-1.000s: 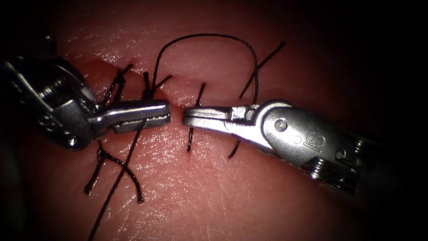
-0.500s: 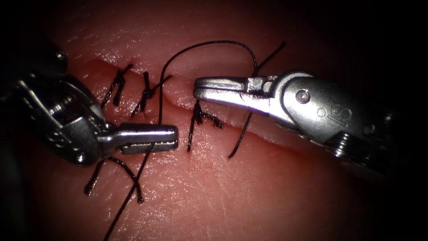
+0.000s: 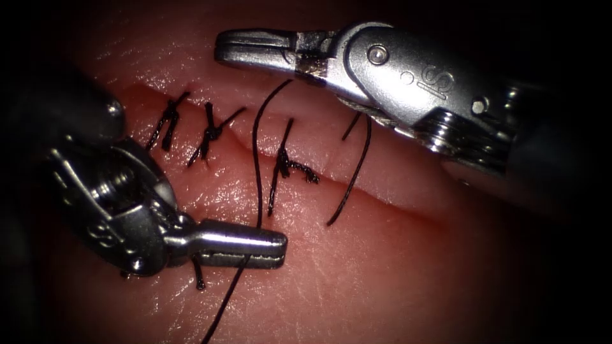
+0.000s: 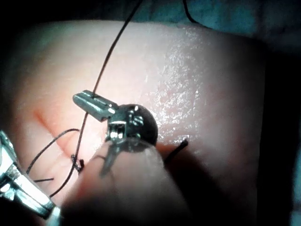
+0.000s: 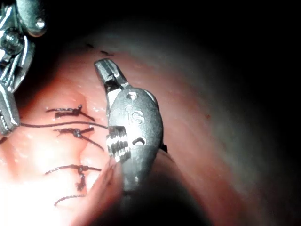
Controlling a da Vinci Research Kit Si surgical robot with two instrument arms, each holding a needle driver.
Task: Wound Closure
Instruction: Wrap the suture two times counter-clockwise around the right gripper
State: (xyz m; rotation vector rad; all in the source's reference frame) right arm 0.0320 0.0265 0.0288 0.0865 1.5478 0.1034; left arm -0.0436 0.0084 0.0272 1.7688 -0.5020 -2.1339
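Note:
The tissue [image 3: 357, 267] carries a cut [image 3: 382, 194] running across it, with three knotted stitches [image 3: 210, 130] over its left part. My left tool [image 3: 280, 245] lies low on the left, below the cut, its jaws shut on the thread [image 3: 256, 159]; the same grip shows in the left wrist view [image 4: 77, 99]. The thread rises from those jaws over the cut to the underside of my right tool [image 3: 220, 48] near its jaw base, and trails down past the left jaws. The right tool's jaws are shut above the cut, also seen in the right wrist view [image 5: 99, 66].
A loose dark strand [image 3: 357, 169] crosses the cut right of the knotted stitches. Cut thread ends [image 3: 199, 280] lie under the left tool. The left tool [image 5: 14, 47] shows in the right wrist view and the right tool [image 4: 19, 188] in the left wrist view.
My left tool moved down and to the right with the thread in its jaws. The right tool rose up and left across the cut, and the wide thread loop drew into a narrower line.

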